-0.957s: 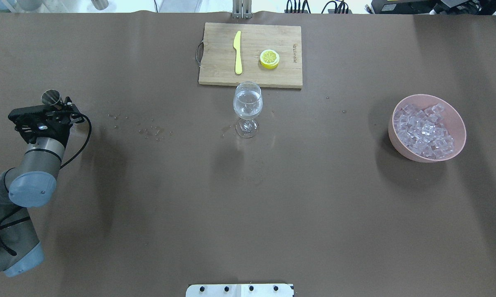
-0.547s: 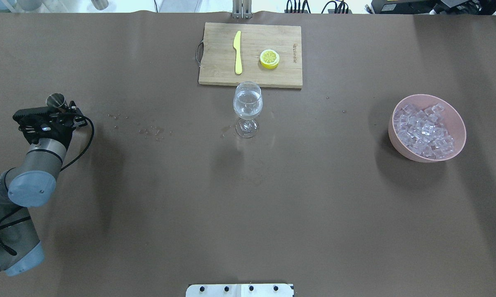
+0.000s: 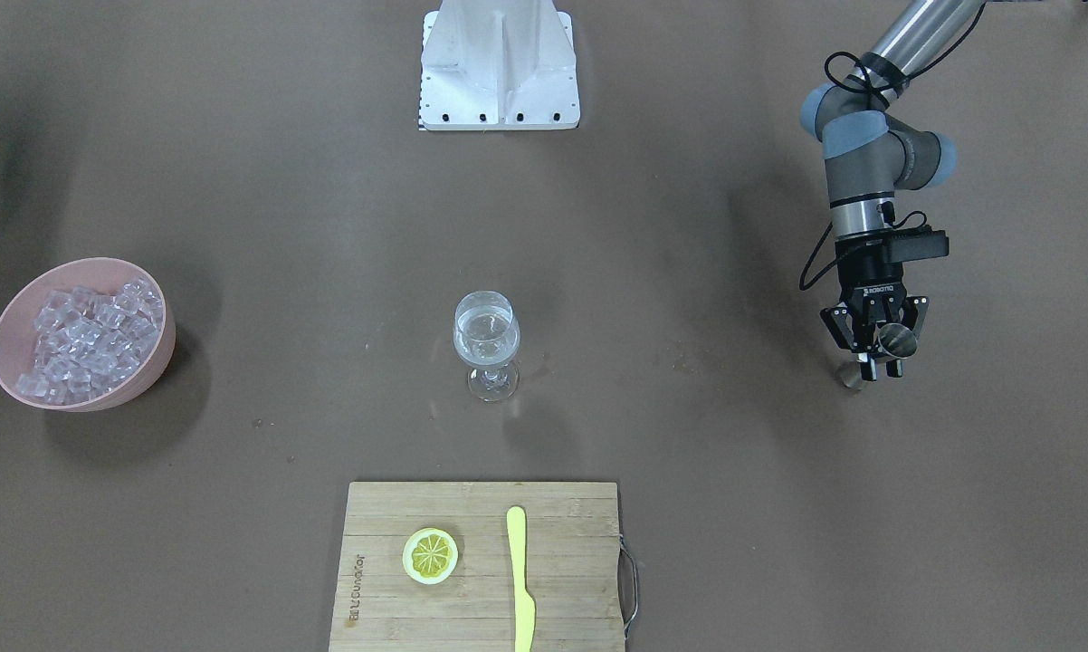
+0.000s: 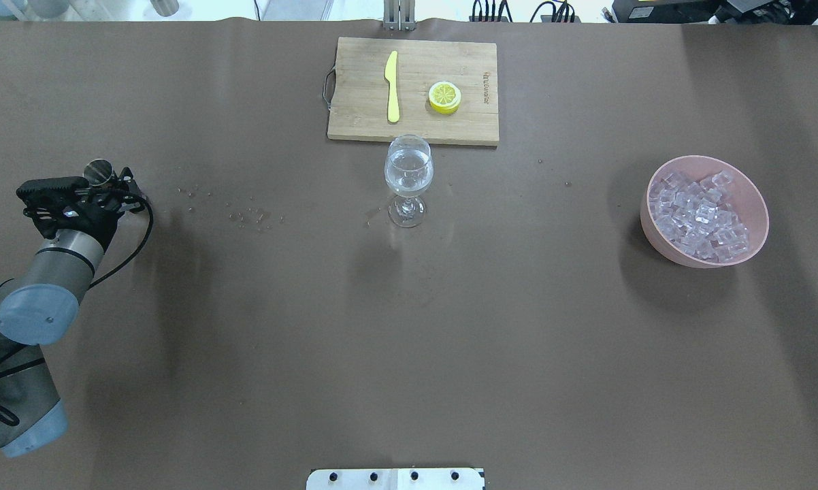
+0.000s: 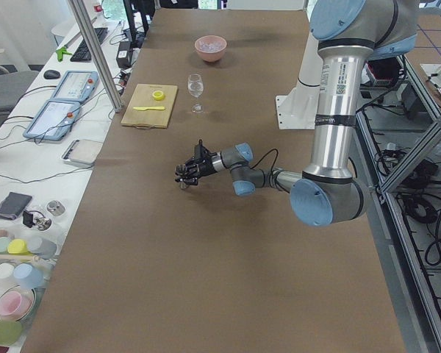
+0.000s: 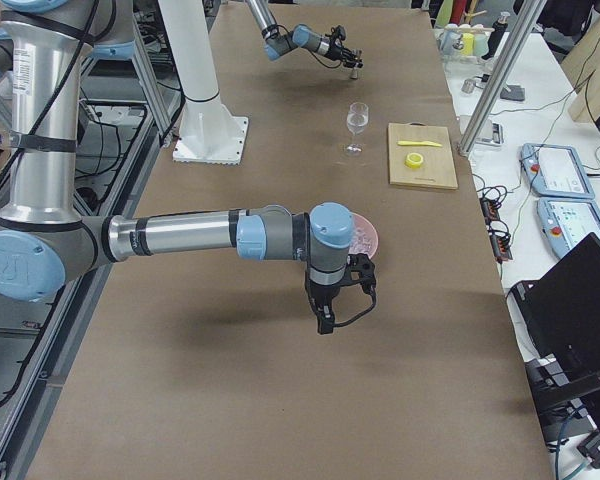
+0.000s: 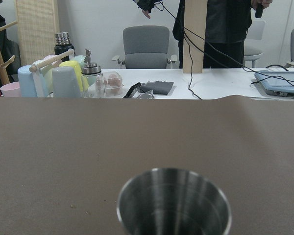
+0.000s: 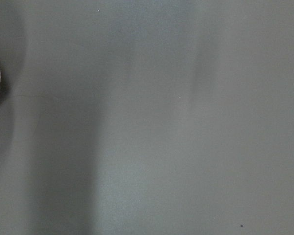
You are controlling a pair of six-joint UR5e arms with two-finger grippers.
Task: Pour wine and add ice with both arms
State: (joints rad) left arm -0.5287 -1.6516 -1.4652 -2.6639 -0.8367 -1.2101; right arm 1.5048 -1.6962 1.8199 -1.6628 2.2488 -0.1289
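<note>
A wine glass (image 4: 409, 170) with a little clear wine stands mid-table, and also shows in the front view (image 3: 486, 335). The ice (image 4: 701, 214) fills a pink bowl (image 4: 644, 218) at the right. My left gripper (image 4: 106, 182) is at the far left, shut on a small steel cup (image 4: 99, 170) held upright just above the table. The cup's open mouth fills the bottom of the left wrist view (image 7: 174, 203). My right gripper (image 6: 323, 322) hangs over bare table just to the right of the bowl. It shows only in the right side view, so I cannot tell whether it is open or closed.
A wooden cutting board (image 4: 354, 102) lies behind the glass, with a yellow knife (image 4: 392, 85) and a lemon slice (image 4: 444, 96) on it. Small droplets (image 4: 249, 216) spot the table between cup and glass. The white base (image 3: 499, 63) sits at the robot's edge.
My left gripper with the steel cup has drifted slightly right and toward the robot. The glass, the bowl and the board have not moved.
</note>
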